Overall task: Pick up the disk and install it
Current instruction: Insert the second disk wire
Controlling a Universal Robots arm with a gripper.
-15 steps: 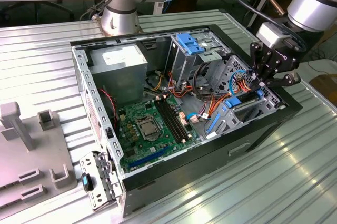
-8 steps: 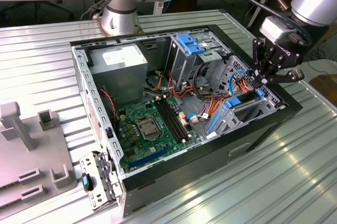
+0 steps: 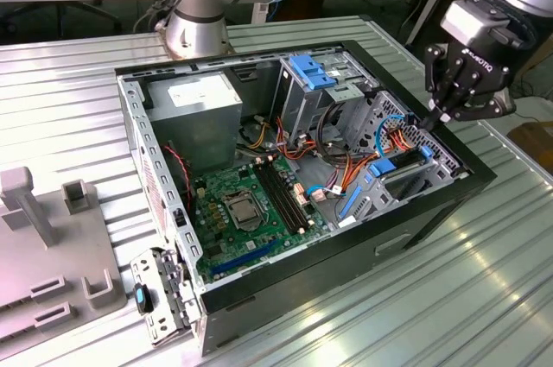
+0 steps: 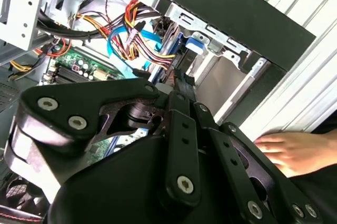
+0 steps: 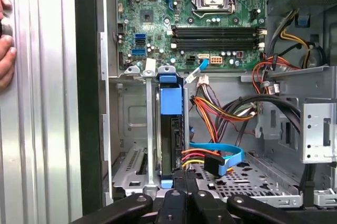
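The disk (image 5: pixel 170 139), a dark drive in a bright blue carrier, stands on edge in the drive cage at the front corner of the open computer case (image 3: pixel 432 199). The exterior view shows the disk (image 3: pixel 399 164) low in that bay at the exterior view's right. My gripper (image 3: pixel 430 122) hangs just above the disk's outer end with its black fingers (image 5: pixel 181 192) pressed together and nothing between them. The fingertips (image 4: pixel 178 93) point down into the bay beside the blue carrier tab (image 4: pixel 196 44). Whether they touch the disk is unclear.
Bundled red, yellow and orange cables (image 5: pixel 221 110) and a blue flat cable (image 5: pixel 224 153) lie right beside the bay. The motherboard (image 3: pixel 251 211) covers part of the case floor. A lighter blue latch plate (image 3: pixel 311 69) sits at the case's far side. A person's hand (image 5: pixel 5 39) rests on the metal table outside the case wall.
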